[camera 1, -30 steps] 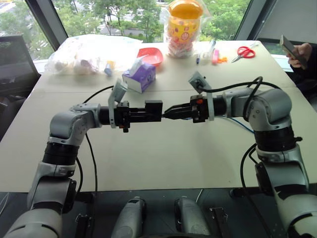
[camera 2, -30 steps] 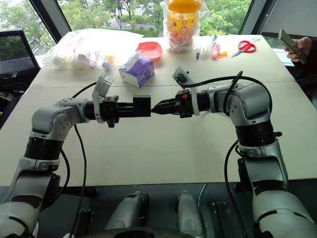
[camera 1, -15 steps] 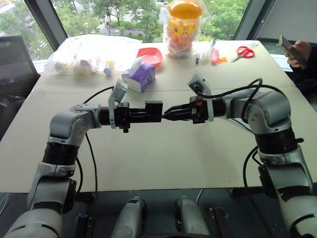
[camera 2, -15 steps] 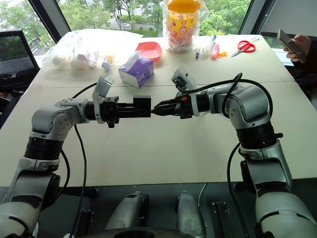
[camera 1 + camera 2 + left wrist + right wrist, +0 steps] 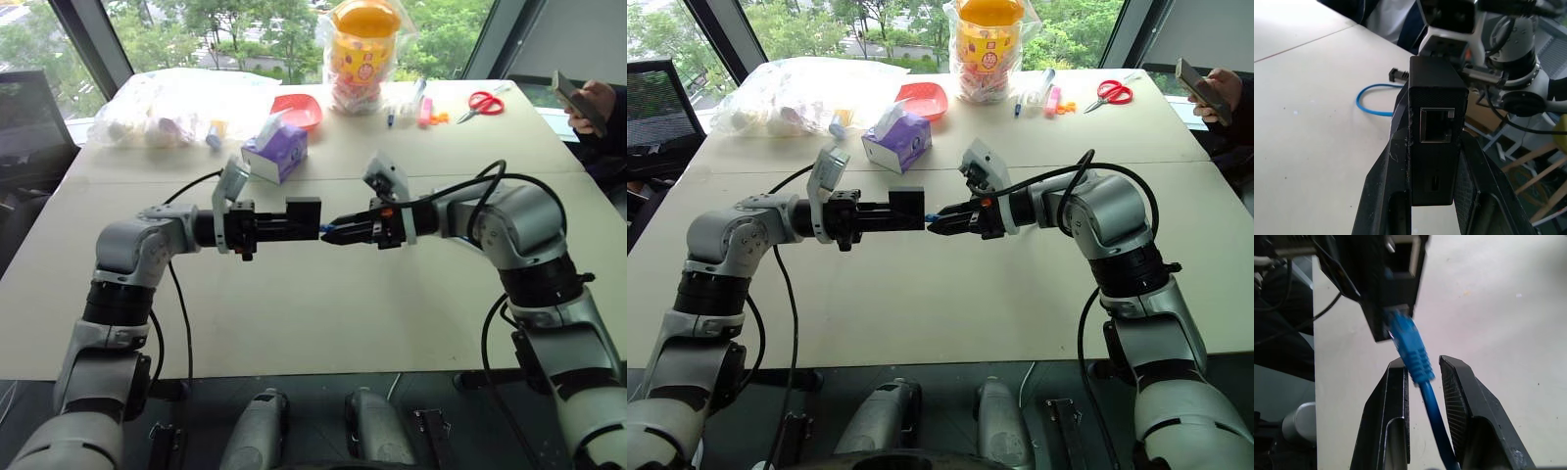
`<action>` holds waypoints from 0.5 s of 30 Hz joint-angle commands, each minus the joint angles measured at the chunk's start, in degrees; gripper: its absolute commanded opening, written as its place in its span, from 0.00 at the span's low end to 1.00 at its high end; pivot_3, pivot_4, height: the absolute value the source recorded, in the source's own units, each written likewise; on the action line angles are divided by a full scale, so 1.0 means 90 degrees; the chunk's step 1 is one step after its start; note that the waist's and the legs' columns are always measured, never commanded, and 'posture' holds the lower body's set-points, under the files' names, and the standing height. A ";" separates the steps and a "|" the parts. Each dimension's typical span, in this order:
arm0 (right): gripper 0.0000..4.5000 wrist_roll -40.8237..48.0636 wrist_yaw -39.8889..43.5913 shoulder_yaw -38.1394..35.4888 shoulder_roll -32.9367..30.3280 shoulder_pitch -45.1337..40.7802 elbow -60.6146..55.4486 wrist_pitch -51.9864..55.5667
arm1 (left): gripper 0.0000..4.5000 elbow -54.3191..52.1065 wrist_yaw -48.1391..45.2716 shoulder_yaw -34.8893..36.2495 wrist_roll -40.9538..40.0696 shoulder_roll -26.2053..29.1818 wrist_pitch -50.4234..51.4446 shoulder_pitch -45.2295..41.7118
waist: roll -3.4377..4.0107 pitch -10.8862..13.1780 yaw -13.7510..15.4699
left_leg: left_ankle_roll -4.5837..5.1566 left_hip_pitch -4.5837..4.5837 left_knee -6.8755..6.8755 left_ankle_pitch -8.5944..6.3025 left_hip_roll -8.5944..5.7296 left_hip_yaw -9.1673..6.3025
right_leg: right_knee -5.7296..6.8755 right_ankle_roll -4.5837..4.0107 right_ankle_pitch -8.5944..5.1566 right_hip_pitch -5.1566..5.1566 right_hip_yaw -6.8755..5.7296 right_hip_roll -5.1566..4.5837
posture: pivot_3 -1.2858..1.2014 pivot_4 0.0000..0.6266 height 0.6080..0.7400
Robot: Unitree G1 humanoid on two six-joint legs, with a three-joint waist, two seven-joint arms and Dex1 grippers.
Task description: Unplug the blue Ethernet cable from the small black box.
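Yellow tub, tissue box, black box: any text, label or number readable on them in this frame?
None can be read.
yellow tub: printed pattern, too small to read.
purple tissue box: print too blurred.
small black box: no markings visible around its port.

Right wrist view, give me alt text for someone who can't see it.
The right gripper is open around the blue Ethernet cable just behind its plug, whose tip sits at a port of the small black box. Pale table lies behind.
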 commanded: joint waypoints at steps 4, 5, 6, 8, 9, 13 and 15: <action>0.23 0.0046 0.0139 -0.0124 -0.0052 -0.0134 -0.0008 -0.0059 | 0.11 -0.0249 -0.0031 0.0153 -0.0181 0.0040 -0.0051 -0.0079 | 0.0000 0.0000 -0.0002 | 0.0000 0.0000 0.0000 0.0000 0.0000 0.0000 | 0.0000 0.0000 0.0000 0.0000 0.0000 0.0001 | 0.52 0.24 1.00; 0.23 0.0091 0.0157 -0.0164 -0.0046 -0.0165 0.0005 -0.0005 | 0.11 -0.0263 -0.0034 0.0147 -0.0184 0.0044 -0.0043 -0.0063 | 0.0000 0.0000 -0.0002 | 0.0000 0.0000 0.0000 0.0000 0.0000 0.0000 | 0.0000 0.0000 0.0000 0.0000 0.0000 0.0001 | 0.52 0.24 1.00; 0.23 0.0172 0.0213 -0.0225 -0.0064 -0.0212 0.0002 0.0070 | 0.11 -0.0288 -0.0059 0.0116 -0.0177 0.0060 -0.0035 -0.0018 | 0.0000 0.0000 -0.0002 | 0.0000 0.0000 0.0000 0.0000 0.0000 0.0000 | 0.0000 0.0000 0.0000 0.0000 0.0000 0.0001 | 0.52 0.24 1.00; 0.23 0.0281 0.0305 -0.0296 -0.0114 -0.0273 -0.0004 0.0180 | 0.11 -0.0324 -0.0104 0.0066 -0.0166 0.0086 -0.0025 0.0047 | 0.0000 0.0000 -0.0002 | 0.0000 0.0000 0.0000 0.0000 0.0000 0.0000 | 0.0000 0.0000 0.0000 0.0000 0.0000 0.0001 | 0.52 0.24 1.00; 0.23 0.0320 0.0350 -0.0321 -0.0147 -0.0291 -0.0007 0.0220 | 0.11 -0.0343 -0.0133 0.0049 -0.0178 0.0102 -0.0001 0.0065 | 0.0000 0.0000 -0.0002 | 0.0000 0.0000 0.0000 0.0000 0.0000 0.0000 | 0.0000 0.0000 0.0000 0.0000 0.0000 0.0000 | 0.52 0.24 1.00; 0.23 0.0582 0.0514 -0.0500 -0.0244 -0.0387 0.0024 0.0457 | 0.11 -0.0399 -0.0208 0.0024 -0.0217 0.0130 0.0054 0.0093 | 0.0000 0.0000 -0.0001 | 0.0000 0.0000 0.0000 0.0000 0.0000 0.0000 | -0.0001 0.0000 0.0000 0.0000 0.0000 0.0000 | 0.52 0.24 1.00; 0.23 0.0770 0.0584 -0.0635 -0.0263 -0.0451 0.0042 0.0633 | 0.11 -0.0409 -0.0224 0.0023 -0.0217 0.0127 0.0064 0.0091 | 0.0000 0.0000 0.0000 | 0.0000 0.0000 0.0000 0.0000 0.0000 0.0000 | -0.0001 0.0000 0.0000 0.0000 0.0000 0.0000 | 0.52 0.24 1.00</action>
